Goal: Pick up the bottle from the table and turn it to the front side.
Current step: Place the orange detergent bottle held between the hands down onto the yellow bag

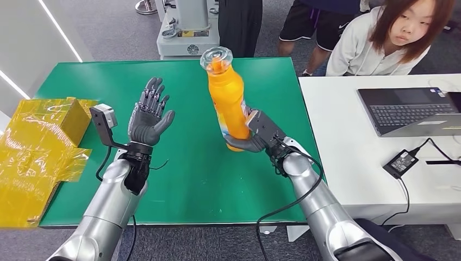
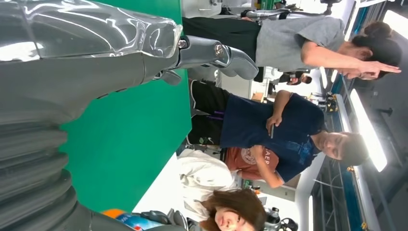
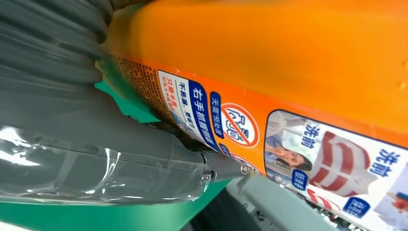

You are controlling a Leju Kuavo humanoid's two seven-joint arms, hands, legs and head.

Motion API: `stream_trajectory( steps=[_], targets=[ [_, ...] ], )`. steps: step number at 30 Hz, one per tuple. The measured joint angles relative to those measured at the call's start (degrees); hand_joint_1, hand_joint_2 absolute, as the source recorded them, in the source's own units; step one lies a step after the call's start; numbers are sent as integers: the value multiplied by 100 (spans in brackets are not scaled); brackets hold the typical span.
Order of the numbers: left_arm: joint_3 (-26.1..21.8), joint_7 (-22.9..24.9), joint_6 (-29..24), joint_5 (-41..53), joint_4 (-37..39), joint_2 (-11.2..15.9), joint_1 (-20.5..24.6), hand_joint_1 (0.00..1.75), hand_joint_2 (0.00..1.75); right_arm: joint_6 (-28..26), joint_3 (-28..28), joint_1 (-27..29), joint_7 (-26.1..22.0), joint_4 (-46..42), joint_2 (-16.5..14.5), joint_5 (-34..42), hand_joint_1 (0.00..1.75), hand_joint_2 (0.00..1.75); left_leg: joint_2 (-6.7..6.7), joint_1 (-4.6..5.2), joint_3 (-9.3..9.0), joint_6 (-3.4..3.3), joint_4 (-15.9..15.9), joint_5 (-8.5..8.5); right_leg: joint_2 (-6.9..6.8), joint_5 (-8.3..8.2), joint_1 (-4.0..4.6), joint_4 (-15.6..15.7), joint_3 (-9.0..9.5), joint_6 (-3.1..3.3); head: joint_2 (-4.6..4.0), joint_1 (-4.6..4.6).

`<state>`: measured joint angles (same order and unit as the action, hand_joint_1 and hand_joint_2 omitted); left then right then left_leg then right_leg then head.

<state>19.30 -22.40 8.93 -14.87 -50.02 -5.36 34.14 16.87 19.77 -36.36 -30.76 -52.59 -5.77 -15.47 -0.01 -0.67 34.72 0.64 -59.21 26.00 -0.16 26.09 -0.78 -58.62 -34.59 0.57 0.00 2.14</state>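
An orange bottle with a clear cap stands nearly upright in the air above the green table, tilted slightly back. My right hand grips its lower part from the right. Up close, the right wrist view has the bottle's orange wall and printed label pressed against my thumb. My left hand is raised over the table's left half, fingers spread, holding nothing, well apart from the bottle. The left wrist view catches a bit of the bottle and my left thumb.
Crinkled yellow wrapping lies on the table's left edge. To the right stands a white table with a laptop and a power adapter. A person leans in behind it; other people stand farther back.
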Motion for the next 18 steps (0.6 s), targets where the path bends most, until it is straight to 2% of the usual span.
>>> stream_trajectory(
  steps=[7, 11, 18],
  targets=[
    [-3, 3, -4, 38, -101, 33, -10, 0, 175, -28, -184, 78, -15, -62, 92, 8, 175, 175, -1, 0, 0, 0, -1, 0, -1, 0, 0, 0, 0, 0, 0, 1],
    [-7, 43, 232, -4, -134, 51, -11, 0, 175, 47, -260, 79, -71, -55, 150, -32, 175, 175, 0, 0, 0, 0, -1, 0, 0, 0, 0, 0, 0, 0, 0, 0],
    [150, -113, 472, 261, -433, -98, -58, 0, 175, 31, -238, -155, 19, 142, 55, -248, 175, 175, -1, 0, 2, 0, -1, 0, -1, 0, 0, -1, 0, 1, 0, 0]
  ],
)
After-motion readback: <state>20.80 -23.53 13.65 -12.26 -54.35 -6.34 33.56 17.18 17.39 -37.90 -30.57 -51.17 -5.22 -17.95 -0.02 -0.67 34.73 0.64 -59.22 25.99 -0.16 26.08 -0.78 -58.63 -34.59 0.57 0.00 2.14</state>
